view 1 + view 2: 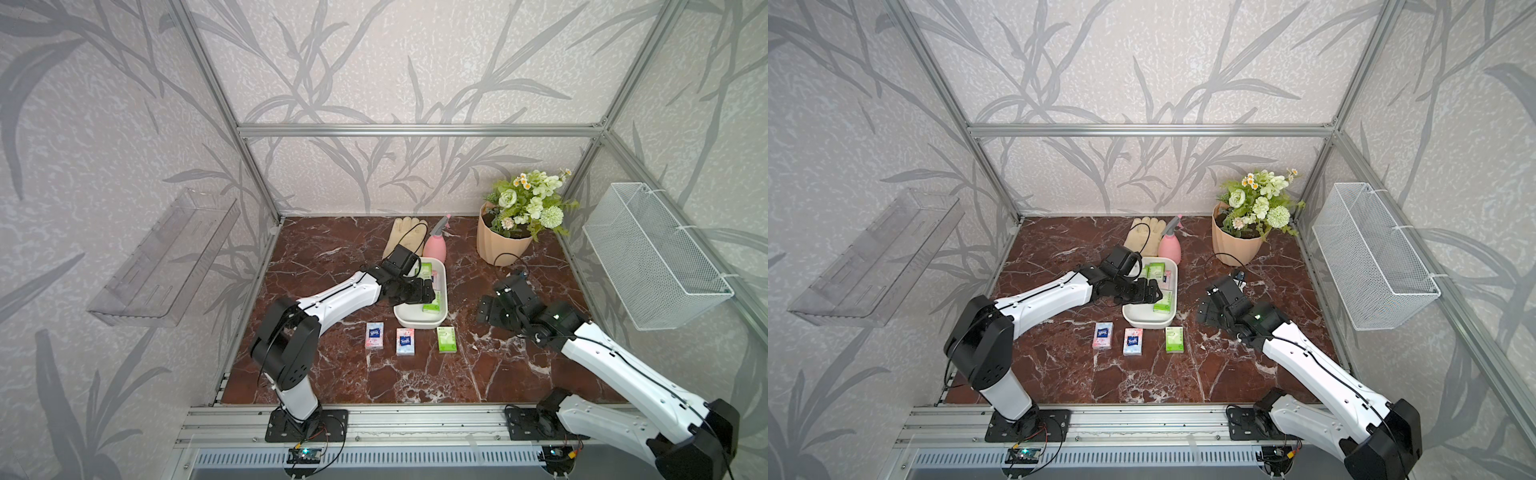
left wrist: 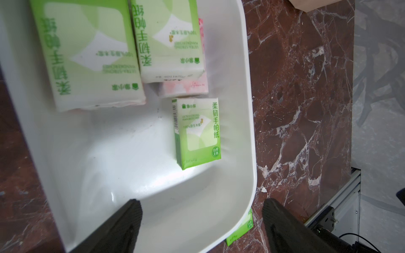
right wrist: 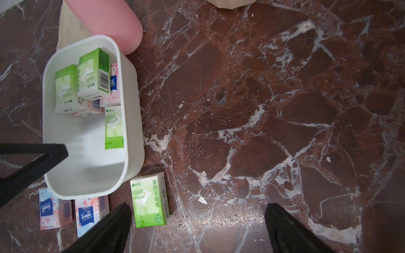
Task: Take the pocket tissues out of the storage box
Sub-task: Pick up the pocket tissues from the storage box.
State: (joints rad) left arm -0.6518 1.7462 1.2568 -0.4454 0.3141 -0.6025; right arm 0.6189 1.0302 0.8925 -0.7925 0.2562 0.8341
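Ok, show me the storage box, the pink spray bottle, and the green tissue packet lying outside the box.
storage box (image 1: 417, 322): in a top view, on its near outer wall.
pink spray bottle (image 1: 434, 248): in a top view, on its rounded body.
green tissue packet (image 1: 447, 340): in a top view, on its upper face.

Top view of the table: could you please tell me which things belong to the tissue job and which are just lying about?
Job: storage box; pocket tissues inside it; three packets in front; open left gripper; open right gripper.
Lying about: cream gloves; pink spray bottle; flower pot; wire mesh basket; clear plastic tray.
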